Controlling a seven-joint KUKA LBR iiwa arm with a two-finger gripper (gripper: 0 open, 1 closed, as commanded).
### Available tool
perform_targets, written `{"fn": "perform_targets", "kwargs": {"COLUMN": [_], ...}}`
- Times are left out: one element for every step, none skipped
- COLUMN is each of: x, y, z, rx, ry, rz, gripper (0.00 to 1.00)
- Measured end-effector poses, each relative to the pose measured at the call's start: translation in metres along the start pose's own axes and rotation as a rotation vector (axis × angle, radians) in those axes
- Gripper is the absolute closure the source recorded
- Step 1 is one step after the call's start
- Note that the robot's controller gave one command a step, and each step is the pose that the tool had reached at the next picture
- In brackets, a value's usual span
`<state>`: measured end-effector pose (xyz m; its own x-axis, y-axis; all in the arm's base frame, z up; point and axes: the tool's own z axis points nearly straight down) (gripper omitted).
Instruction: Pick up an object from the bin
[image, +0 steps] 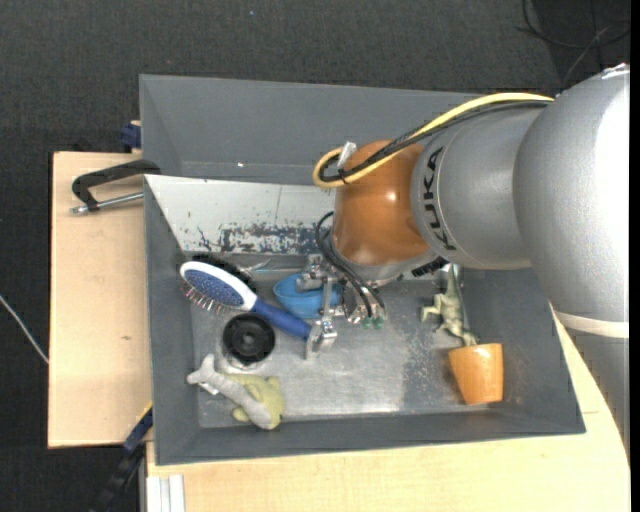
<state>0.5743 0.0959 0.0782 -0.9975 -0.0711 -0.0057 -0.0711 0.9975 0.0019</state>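
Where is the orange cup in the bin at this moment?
In the camera view, the orange cup is at the lower right of the bin, close to its front wall and just below a small pale figure.

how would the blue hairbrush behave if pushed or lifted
The blue hairbrush looks like rigid plastic, so probably stiff and light. Its broad oval head should keep it from rolling; the smooth handle may slip.
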Motion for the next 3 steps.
{"fn": "perform_targets", "kwargs": {"x": [-0.001,-0.008,-0.010], "y": [0.000,-0.002,-0.003], "z": [-0.001,-0.008,-0.047], "rx": [0.000,0.003,0.004], "ry": [0.000,-0.021,-0.003], "rz": [0.001,0.004,0.004], "gripper": [0.00,1.00,1.00]}}
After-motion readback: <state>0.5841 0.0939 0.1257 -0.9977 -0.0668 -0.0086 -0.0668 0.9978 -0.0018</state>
